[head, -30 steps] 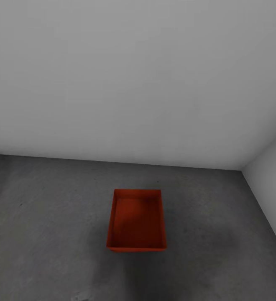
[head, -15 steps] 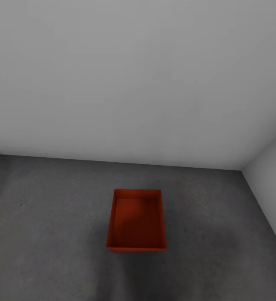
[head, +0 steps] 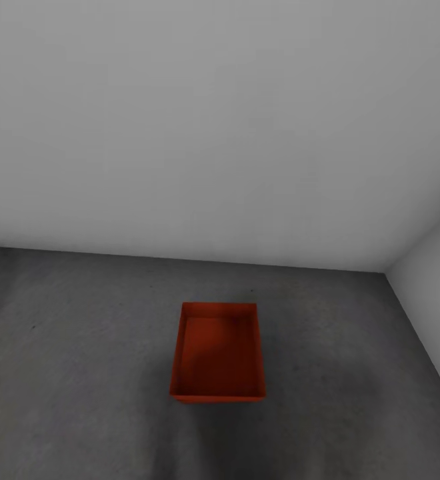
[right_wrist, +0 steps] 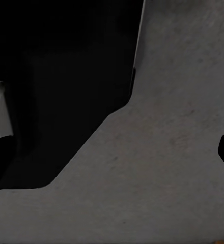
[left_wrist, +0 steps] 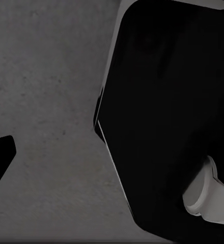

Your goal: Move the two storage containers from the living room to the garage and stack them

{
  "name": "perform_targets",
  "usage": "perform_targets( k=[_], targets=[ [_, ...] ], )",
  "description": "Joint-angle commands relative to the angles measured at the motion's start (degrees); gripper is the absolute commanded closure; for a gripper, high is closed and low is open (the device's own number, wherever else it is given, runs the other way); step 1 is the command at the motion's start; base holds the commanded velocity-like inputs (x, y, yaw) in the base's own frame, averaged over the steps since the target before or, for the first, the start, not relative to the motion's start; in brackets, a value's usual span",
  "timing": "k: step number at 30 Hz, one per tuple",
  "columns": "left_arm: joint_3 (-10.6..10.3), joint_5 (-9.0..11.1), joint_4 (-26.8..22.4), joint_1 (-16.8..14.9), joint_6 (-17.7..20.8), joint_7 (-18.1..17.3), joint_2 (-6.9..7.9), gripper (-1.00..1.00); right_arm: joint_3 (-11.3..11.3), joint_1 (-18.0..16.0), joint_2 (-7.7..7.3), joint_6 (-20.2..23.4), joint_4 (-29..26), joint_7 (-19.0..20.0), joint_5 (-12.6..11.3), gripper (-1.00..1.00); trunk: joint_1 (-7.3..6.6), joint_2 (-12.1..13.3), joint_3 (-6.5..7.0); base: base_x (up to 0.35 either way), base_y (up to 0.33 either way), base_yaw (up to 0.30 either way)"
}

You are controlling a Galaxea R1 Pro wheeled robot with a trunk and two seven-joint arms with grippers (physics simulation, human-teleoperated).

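Grey speckled concrete floor (head: 73, 347) near white walls bears one orange-red container (head: 217, 353), seemingly single, so I judge stacking remains undone; whether either gripper's jaws are parted or clenched, I cannot tell.

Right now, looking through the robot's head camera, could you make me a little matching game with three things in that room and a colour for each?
Things:
1. open-top rectangular storage container
2. rough speckled concrete floor
3. plain back wall

Colours:
A. white
B. orange-red
C. dark grey

Pairs: 1-B, 2-C, 3-A
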Motion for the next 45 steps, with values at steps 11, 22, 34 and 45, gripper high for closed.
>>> perform_targets(
  k=[11,22,34,45],
  targets=[
    [-0.5,1.8,-0.1,0.5,-0.2,0.3,-0.06,-1.00,0.1,-0.1,-0.11,-0.3,0.2,0.0,0.5,-1.00,0.03,-0.1,0.74,0.000,0.000,0.000],
    [-0.7,1.5,-0.3,0.5,-0.2,0.3,0.05,-1.00,0.1,-0.1,-0.13,-0.3,0.2,-0.1,0.5,-1.00,0.03,-0.1,1.39,0.000,0.000,0.000],
    [-0.9,1.1,-0.6,0.5,-0.3,0.3,0.45,-1.00,0.1,-0.1,-0.05,-0.3,0.3,0.0,0.4,-1.00,0.03,-0.1,2.49,0.000,0.000,0.000],
    [-1.0,1.1,-0.6,0.5,-0.3,0.3,0.45,-1.00,0.1,0.2,-0.06,-0.3,0.3,-0.1,0.4,-1.00,0.03,-0.1,3.51,0.000,0.000,0.000]
  ],
)
